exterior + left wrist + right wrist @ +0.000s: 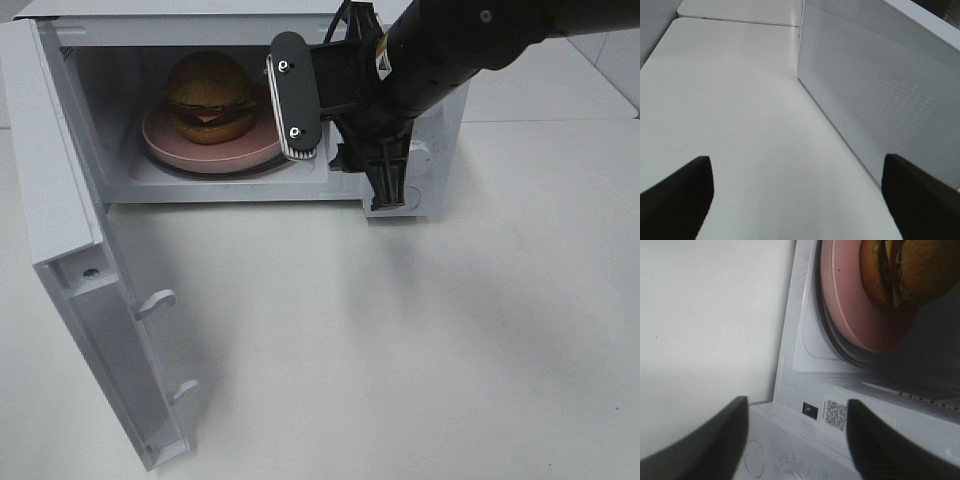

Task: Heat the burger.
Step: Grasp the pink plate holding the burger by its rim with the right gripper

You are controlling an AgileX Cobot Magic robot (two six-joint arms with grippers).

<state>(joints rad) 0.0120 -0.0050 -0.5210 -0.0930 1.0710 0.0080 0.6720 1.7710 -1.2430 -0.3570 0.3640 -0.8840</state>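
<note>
Burger [210, 97] sits on the pink plate [165, 143] inside the white microwave [420, 120], whose door [70, 250] stands swung wide open toward the left. My right end effector [796, 440] hangs just outside the oven's mouth at its right edge, near the control panel, its fingers [875, 445] spread apart and holding nothing. My left end effector [797, 197] is wide open too, empty, above the bare white desk [740, 125] beside the perforated door.
</note>
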